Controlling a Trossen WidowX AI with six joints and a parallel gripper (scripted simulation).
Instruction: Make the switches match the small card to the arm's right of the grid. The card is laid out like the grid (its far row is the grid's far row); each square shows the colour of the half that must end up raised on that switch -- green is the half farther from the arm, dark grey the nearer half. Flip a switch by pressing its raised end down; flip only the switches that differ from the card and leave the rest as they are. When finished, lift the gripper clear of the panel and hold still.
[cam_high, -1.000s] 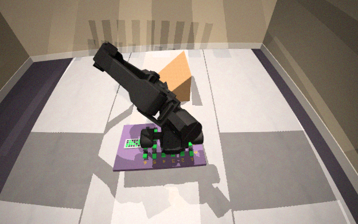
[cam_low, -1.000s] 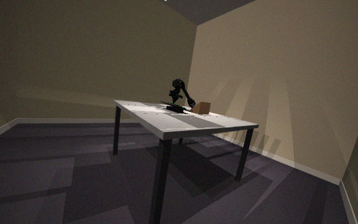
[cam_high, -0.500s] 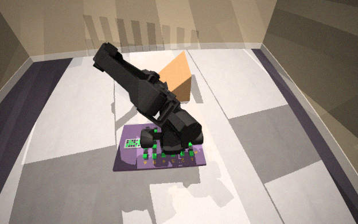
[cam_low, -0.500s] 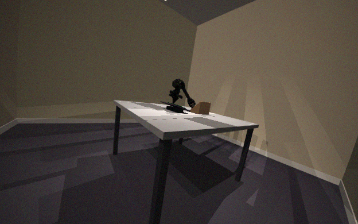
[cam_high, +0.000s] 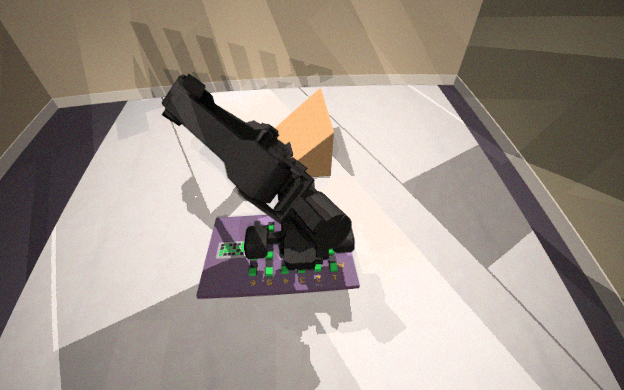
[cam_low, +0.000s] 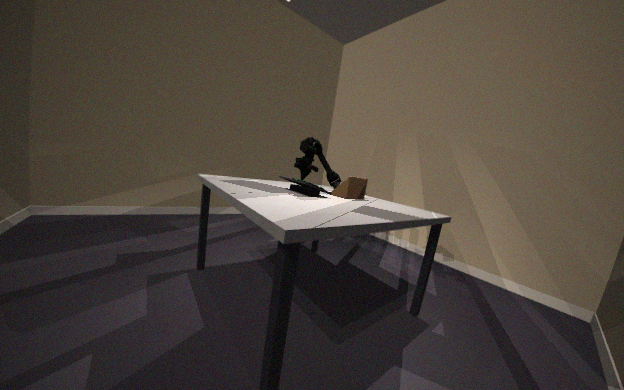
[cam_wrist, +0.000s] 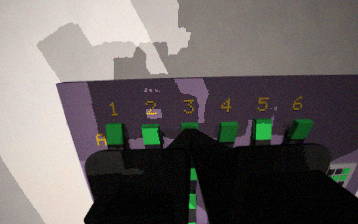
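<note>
The purple panel (cam_high: 215, 285) (cam_wrist: 75, 110) bears the switch grid, with numbers 1 to 6 along its far edge. My gripper (cam_wrist: 189, 134) (cam_low: 302, 178) is shut and empty. In the wrist view its tips overlap the near part of the column 3 switch in row A; contact cannot be told. Green halves show on the row A switches in column 1 (cam_wrist: 114, 134), column 2 (cam_wrist: 150, 135), column 4 (cam_wrist: 228, 132), column 5 (cam_wrist: 262, 130) and column 6 (cam_wrist: 301, 129). The fingers and arm hide most nearer rows. The card (cam_high: 231, 249) (cam_wrist: 345, 174) is partly hidden in the wrist view.
An orange wedge-shaped block (cam_high: 310, 135) (cam_low: 356, 188) stands on the white table (cam_high: 125, 200) (cam_low: 260, 200), behind the panel in the top view, beside the arm. Shadows of the arm and hard light patches cross the panel and table.
</note>
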